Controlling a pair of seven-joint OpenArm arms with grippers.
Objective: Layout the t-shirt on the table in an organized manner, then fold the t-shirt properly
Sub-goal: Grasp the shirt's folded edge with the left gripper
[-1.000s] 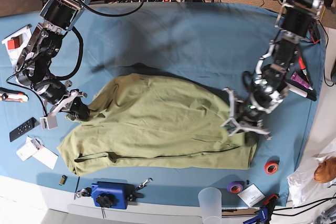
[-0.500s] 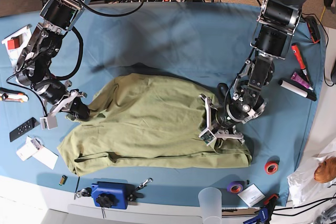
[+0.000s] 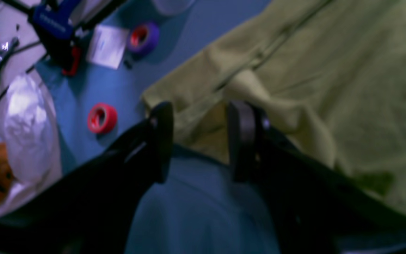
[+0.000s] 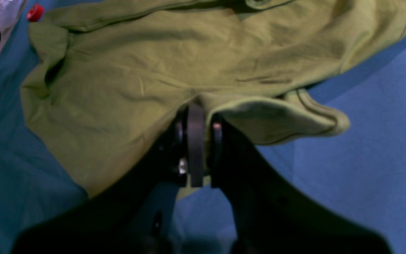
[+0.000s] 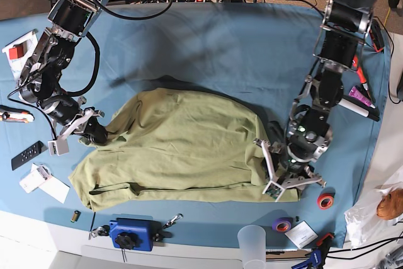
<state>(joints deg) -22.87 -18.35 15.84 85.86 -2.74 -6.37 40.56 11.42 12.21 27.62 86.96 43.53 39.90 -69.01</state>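
Note:
The olive-green t-shirt (image 5: 182, 146) lies bunched and rumpled across the middle of the teal table (image 5: 220, 48). My right gripper (image 5: 94, 131) is shut on the shirt's left edge; the right wrist view shows its fingers (image 4: 196, 141) pinched together on a fold of the t-shirt (image 4: 153, 70). My left gripper (image 5: 272, 171) hovers at the shirt's lower right corner. The left wrist view shows the left gripper (image 3: 199, 137) open, its fingers standing apart over the hem of the t-shirt (image 3: 330, 70) and gripping nothing.
A red tape roll (image 5: 325, 201) and a purple tape roll (image 5: 283, 223) lie near the front right edge, by a clear cup (image 5: 252, 240). A blue tool (image 5: 130, 234) sits at the front edge. A remote (image 5: 28, 155) and paper cards (image 5: 44, 182) lie left; markers (image 5: 359, 106) lie right.
The left gripper has opened, swinging in over the shirt and then back to its lower right corner. The right arm has held still.

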